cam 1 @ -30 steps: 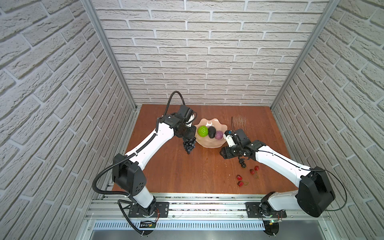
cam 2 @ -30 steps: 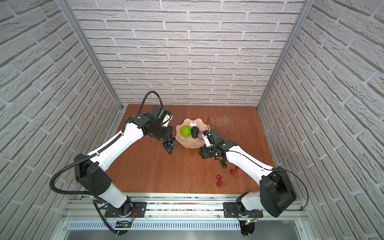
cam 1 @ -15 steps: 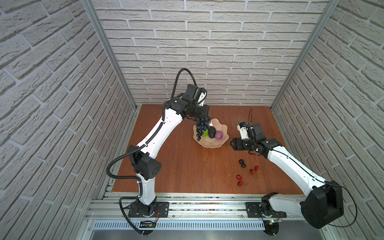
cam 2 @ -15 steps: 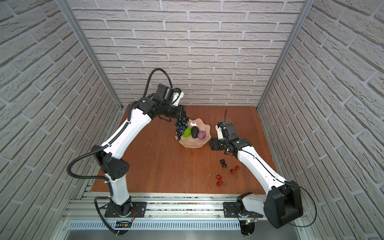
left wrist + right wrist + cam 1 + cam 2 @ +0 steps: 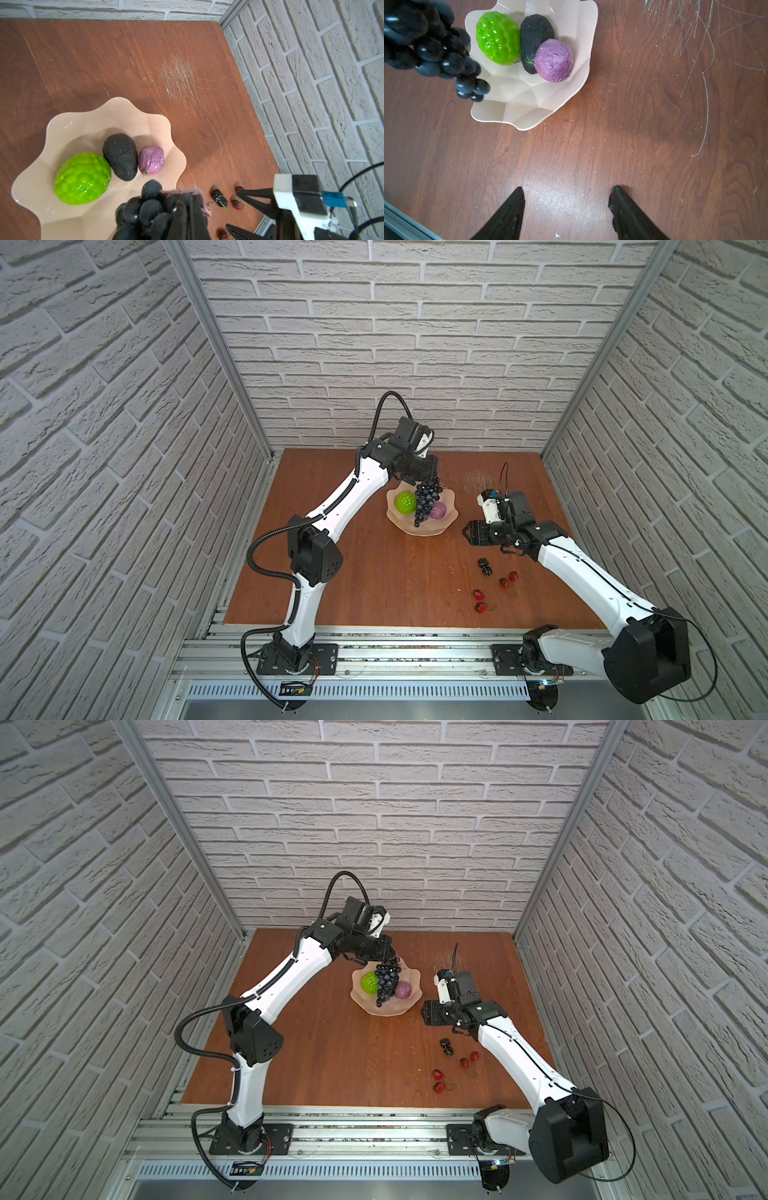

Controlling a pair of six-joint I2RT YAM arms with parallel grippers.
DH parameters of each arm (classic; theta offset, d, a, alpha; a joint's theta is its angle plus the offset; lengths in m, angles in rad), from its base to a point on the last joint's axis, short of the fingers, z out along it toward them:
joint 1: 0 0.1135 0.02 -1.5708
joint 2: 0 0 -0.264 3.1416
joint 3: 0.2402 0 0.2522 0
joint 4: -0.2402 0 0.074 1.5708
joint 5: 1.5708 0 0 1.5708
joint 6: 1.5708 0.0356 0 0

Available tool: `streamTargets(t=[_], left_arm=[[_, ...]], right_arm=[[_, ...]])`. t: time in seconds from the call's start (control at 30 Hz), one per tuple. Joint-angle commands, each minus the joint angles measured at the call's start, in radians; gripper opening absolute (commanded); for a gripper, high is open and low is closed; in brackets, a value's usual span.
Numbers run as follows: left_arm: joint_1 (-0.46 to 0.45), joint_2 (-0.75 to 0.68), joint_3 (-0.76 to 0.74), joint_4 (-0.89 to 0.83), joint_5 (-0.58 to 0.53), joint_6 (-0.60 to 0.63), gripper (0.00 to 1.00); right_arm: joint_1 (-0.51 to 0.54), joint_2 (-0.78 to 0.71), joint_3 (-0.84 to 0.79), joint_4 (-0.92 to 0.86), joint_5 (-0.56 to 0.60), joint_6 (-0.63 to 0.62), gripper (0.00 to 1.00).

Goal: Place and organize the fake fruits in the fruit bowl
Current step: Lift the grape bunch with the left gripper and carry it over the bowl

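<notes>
No word, brand, number or sign can be read anywhere in here. A small dark board (image 5: 296, 688) below the front rail (image 5: 415, 659) carries pale markings, seen in both top views, but they are too small to make out.
</notes>
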Motion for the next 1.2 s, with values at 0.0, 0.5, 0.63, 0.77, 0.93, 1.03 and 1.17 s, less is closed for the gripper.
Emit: streamTargets(t=[0.0,0.5,0.63,0.77,0.93,1.03,1.17], left_arm=[[-0.009,0.017,-0.007,0.078,0.029,-0.018,0.00],[-0.009,0.075,-0.006,0.143,0.084,-0.058,0.00],[-0.008,0.083,-0.008,0.148,0.096,-0.068,0.00],[-0.012,0.081,-0.033,0.176,0.110,-0.087,0.00],[-0.017,0.083,-0.057,0.196,0.112,-0.100,0.00],[-0.018,0.080,-0.068,0.208,0.120,-0.108,0.00],[-0.021,0.060,-0.100,0.220,0.121,-0.112,0.00]], right_arm=[[-0.006,-0.018,-0.018,0.018,-0.014,-0.016,0.68],[-0.010,-0.023,-0.018,0.010,0.000,-0.033,0.68],[-0.013,-0.021,-0.021,0.012,0.001,-0.033,0.68],[-0.013,-0.018,-0.023,0.017,0.000,-0.033,0.69],[-0.013,-0.018,-0.026,0.018,-0.001,-0.033,0.69],[-0.013,-0.023,-0.030,0.017,-0.001,-0.033,0.69],[-0.012,-0.028,-0.039,0.023,-0.001,-0.028,0.68]])
